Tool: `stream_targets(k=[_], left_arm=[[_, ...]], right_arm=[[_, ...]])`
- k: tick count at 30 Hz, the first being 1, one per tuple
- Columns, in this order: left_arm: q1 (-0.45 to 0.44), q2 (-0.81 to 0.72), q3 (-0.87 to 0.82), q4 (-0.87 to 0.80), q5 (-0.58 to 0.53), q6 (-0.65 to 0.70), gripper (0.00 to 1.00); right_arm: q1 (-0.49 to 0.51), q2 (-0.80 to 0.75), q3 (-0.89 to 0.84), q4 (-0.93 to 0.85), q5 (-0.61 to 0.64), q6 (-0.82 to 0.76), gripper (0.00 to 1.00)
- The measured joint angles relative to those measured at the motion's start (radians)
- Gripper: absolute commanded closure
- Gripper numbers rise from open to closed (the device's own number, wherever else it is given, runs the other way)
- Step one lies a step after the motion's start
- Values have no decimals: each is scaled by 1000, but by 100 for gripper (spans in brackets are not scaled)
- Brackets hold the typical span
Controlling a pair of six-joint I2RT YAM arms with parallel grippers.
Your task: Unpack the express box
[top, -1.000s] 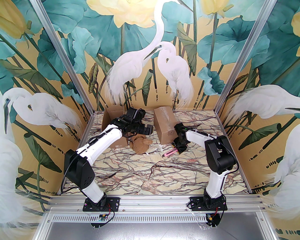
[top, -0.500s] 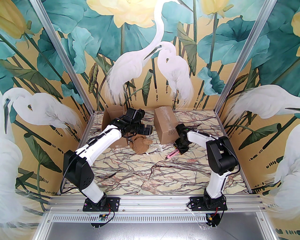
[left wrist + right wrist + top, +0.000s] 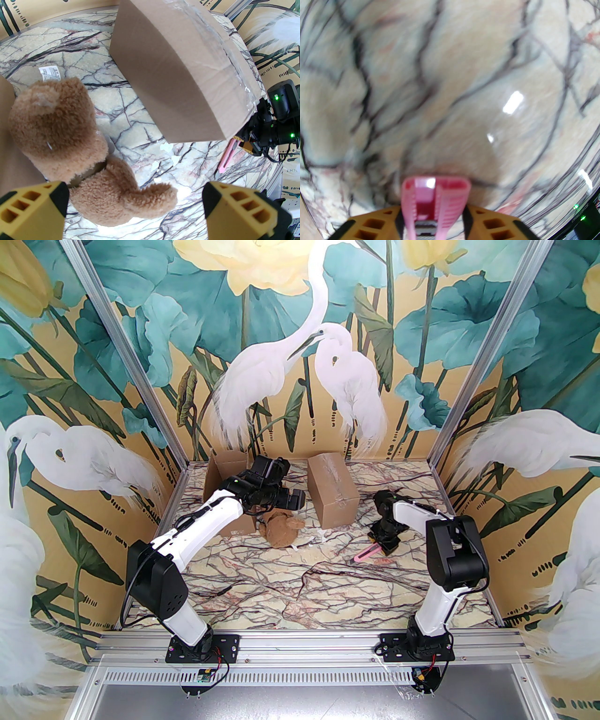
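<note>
The sealed box (image 3: 332, 493) stands at the back of the table (image 3: 328, 587), near the middle, clear tape running along its top. The right gripper (image 3: 380, 545) is low over the marble, just right of and nearer than the box's near right corner, apart from it. Its fingers (image 3: 487, 225) pinch a pink knife (image 3: 434, 201), pads against both its sides. The knife sticks out forward and left, sloping down toward the table, with its tip pointing away from the box. The left gripper (image 3: 136, 198) hangs to the left of the box with its fingers spread wide and nothing between them. Right under it a tan bear (image 3: 58, 131) lies on the table, between the sealed box and an opened box (image 3: 225, 474) at the back left. Small white scraps (image 3: 165, 147) lie on the marble by the sealed box's near edge.
</note>
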Motion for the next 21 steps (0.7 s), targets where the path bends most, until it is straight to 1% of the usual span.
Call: stream_targets(k=[4,14,18,21], left_arm=[[0,-2,0,0,0,0,1],[0,-2,0,0,0,0,1],[0,-2,0,0,0,0,1],[0,-2,0,0,0,0,1]], right_arm=[[3,-24,-31,19,-2,13,39],[55,-44,-58,46,-8,86,43],[69,-44,-58,48,-6,108,48],[70,-44,-63,47,0,130,55]])
